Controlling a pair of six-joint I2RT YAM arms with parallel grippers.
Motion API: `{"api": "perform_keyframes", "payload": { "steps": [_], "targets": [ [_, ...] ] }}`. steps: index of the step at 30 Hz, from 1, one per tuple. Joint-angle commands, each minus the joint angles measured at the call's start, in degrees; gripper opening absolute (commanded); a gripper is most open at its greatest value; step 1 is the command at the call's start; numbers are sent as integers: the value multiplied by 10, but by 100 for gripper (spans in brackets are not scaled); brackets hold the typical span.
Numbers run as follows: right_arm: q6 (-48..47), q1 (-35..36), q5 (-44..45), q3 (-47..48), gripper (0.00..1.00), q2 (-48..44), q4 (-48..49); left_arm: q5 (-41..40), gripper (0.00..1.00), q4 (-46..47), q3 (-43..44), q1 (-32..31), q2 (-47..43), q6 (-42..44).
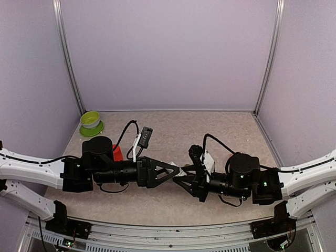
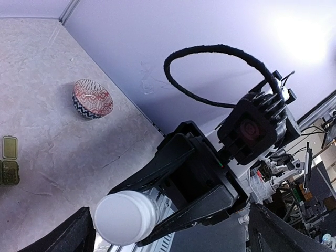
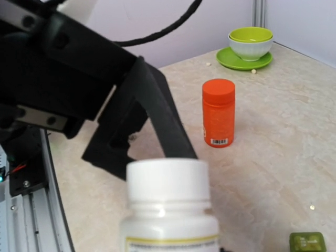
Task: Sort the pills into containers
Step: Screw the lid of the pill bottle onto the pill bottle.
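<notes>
Clearly, the right gripper (image 1: 181, 176) pinches a white bottle (image 2: 126, 218) by its body above the middle of the table (image 1: 173, 123), and the left gripper (image 1: 173, 170) has its jaws spread wide on both sides of the white cap, not touching it. The containers (image 2: 9, 160) lie flat on the table, well apart from both grippers; only two dark green boxes show at the picture's edge. What is inside them I cannot tell.

Left hand (image 1: 175, 170) wide, right hand (image 1: 185, 178) clenched.
</notes>
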Motion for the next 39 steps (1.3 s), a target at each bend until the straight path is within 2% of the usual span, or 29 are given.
{"api": "perform_keyframes", "payload": {
  "steps": [1,23,31,39],
  "targets": [
    [-6,6,17,26,20,26,-11,3,99,35,7,-4,0,3],
    [-15,16,-48,82,19,131,-22,19,98,48,16,-12,-18,24],
    [-25,16,-34,24,20,56,19,-13,97,-15,14,-3,-56,25],
    [-53,16,-20,-25,21,-22,45,-1,91,-71,17,14,-59,14]
  ]
}}
